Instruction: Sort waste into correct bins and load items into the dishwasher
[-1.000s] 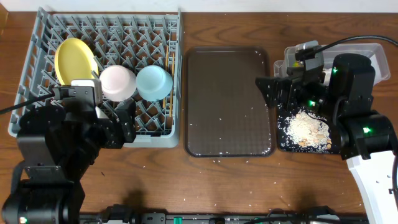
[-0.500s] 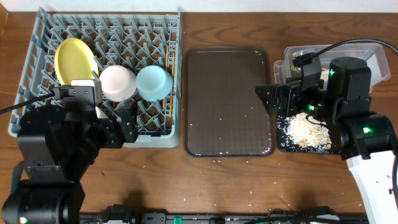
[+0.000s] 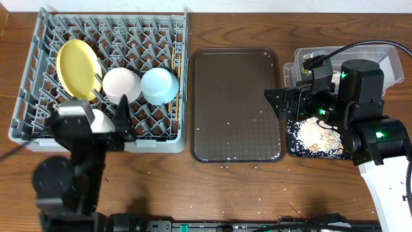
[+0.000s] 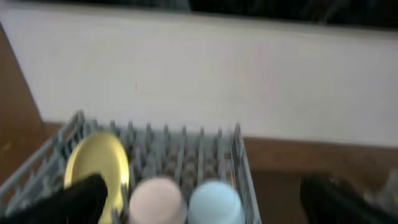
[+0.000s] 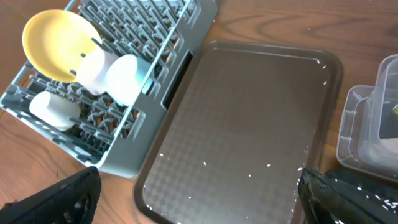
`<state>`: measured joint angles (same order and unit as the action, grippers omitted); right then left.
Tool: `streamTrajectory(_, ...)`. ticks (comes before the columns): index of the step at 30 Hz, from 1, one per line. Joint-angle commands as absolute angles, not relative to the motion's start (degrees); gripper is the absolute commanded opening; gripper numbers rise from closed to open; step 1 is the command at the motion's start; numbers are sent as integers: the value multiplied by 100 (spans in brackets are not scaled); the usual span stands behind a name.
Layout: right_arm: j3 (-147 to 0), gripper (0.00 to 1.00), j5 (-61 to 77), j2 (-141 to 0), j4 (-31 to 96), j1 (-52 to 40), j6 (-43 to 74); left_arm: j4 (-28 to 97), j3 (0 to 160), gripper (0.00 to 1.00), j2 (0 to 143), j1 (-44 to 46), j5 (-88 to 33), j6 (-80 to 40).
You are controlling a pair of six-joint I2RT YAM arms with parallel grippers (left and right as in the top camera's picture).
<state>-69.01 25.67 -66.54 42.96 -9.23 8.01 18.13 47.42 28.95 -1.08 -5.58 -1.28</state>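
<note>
When viewed from overhead, shows the rack [image 3: 154, 147] at the bench's [image 3: 161, 183] far left corner, with the brown tray [image 3: 232, 84] just beside its right edge. Holds the plate [image 3: 77, 64] on edge among the pegs in the rack's left part, and to the right of that the white bowl [image 3: 122, 85] and the blue bowl [image 3: 159, 86], side by side and tipped over. Has the cup [image 5: 53, 107] by the rack's near edge, left of the middle, partly hidden from above by the left arm [image 3: 64, 180]. Reveals the chopsticks [image 3: 174, 64] only as thin pale strips along the rack's right edge, mostly lost among pegs. Puts the left pincer [image 4: 204, 185] over the rack's near edge, fingers spread wide with nothing between. Puts the right pincer [image 5: 199, 180] above the brown tray's right edge, equally wide and empty. Sets the black tray [image 3: 293, 149] toward the bench's right edge, with the crumbs [image 3: 315, 132] heaped inside and stray grains on the brown tray and along the bench's near edge. Leaves the tub [image 3: 393, 46] at the far right corner, just behind the black tray, its contents mostly hidden by the right arm [image 3: 373, 129].
</note>
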Motion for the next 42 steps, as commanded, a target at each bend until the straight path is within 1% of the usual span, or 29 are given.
streamTrajectory(1, -6938, 99, 2547, -6637, 4309, -902, 720, 1347, 3785, 100, 2239, -137, -486, -51)
streamTrajectory(7, -6938, 99, 2550, -6637, 4309, -902, 720, 797, 2327, 100, 1070, -130, -486, -51)
streamTrajectory(15, -6938, 99, 2550, -6637, 4309, -902, 722, 633, 1188, 100, 1, -126, -489, -54)
streamTrajectory(26, -6938, 99, 2547, -6637, 4309, -902, 720, -390, 12, 100, 10, 49, -491, -54)
streamTrajectory(37, -6938, 99, 2547, -6637, 4309, -902, 720, -217, 23, 100, 23, 51, -489, -51)
streamTrajectory(42, -6938, 99, 2550, -6637, 4309, -902, 720, 266, 23, 100, 25, 51, -489, -51)
